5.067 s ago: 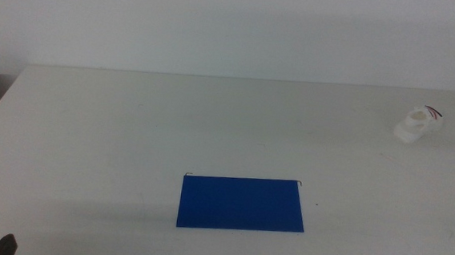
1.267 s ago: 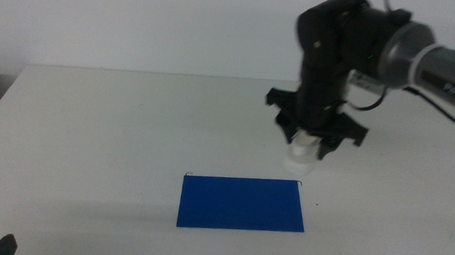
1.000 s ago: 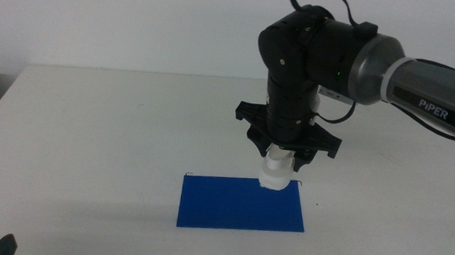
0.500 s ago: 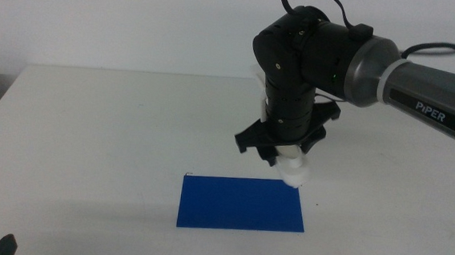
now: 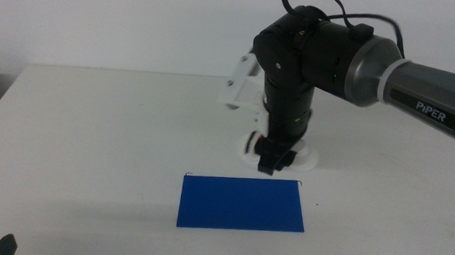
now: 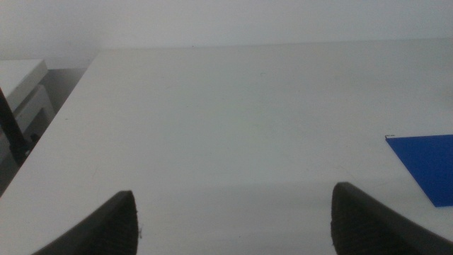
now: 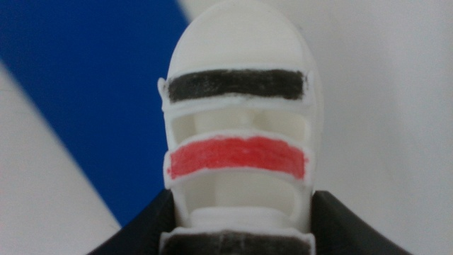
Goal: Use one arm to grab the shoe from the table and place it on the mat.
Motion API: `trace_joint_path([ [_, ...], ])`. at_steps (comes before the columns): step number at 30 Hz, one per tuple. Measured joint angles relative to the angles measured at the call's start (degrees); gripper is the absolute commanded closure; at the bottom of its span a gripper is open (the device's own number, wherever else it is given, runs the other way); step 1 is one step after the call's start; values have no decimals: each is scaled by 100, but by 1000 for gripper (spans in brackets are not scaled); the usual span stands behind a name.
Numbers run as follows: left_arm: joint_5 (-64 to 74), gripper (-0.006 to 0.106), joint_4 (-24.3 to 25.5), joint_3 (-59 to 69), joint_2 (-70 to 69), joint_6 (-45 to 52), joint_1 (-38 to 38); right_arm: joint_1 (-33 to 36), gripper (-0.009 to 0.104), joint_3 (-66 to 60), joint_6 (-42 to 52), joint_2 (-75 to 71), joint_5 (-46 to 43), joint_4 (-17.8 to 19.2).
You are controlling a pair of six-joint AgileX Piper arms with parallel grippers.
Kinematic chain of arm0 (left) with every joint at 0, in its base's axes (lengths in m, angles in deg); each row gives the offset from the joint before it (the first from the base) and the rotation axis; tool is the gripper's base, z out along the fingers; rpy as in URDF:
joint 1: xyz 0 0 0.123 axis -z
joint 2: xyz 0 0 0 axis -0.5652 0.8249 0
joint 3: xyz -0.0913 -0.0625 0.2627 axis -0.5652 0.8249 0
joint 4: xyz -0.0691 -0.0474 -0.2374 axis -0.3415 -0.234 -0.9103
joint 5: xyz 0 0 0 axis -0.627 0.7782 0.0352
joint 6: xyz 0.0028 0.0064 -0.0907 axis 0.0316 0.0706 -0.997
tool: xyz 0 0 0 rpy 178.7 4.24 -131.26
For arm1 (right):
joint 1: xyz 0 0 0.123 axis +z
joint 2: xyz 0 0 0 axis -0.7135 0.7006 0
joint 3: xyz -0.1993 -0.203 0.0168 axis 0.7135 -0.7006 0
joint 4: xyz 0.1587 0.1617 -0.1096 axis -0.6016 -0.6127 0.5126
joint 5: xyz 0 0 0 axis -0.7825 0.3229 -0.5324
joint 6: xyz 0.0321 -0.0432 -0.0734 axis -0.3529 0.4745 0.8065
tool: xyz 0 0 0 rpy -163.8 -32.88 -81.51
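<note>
Swung round, right gripper (image 5: 269, 164) clamps glossy, rounded shoe (image 7: 238, 127) above flat mat (image 5: 241, 203).

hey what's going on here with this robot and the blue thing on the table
The right arm's gripper holds a small white shoe, its jaws closed on the shoe's sides. In the middle view it hangs just beyond the far edge of the dark blue mat on the white table; the shoe is not set down on the mat yet. The left gripper waits open, away from the action.
</note>
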Motion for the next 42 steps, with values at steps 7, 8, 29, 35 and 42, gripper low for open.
trace_joint_path([
  [7, 0, 7, 0, 0, 0, 0, 0, -7, 99, 0, 898, 0, -297, -842],
  [8, 0, 7, 0, 0, 0, 0, 0, -7, 99, 0, 911, 0, -292, -880],
  [29, 0, 7, 0, 0, 0, 0, 0, -243, 99, 0, 3040, 646, -648, -1978],
  [35, 0, 7, 0, 0, 0, 0, 0, -243, 99, 0, 3045, 845, -648, -2175],
  [42, 0, 7, 0, 0, 0, 0, 0, -247, 96, 0, 3045, 997, -660, -2250],
])
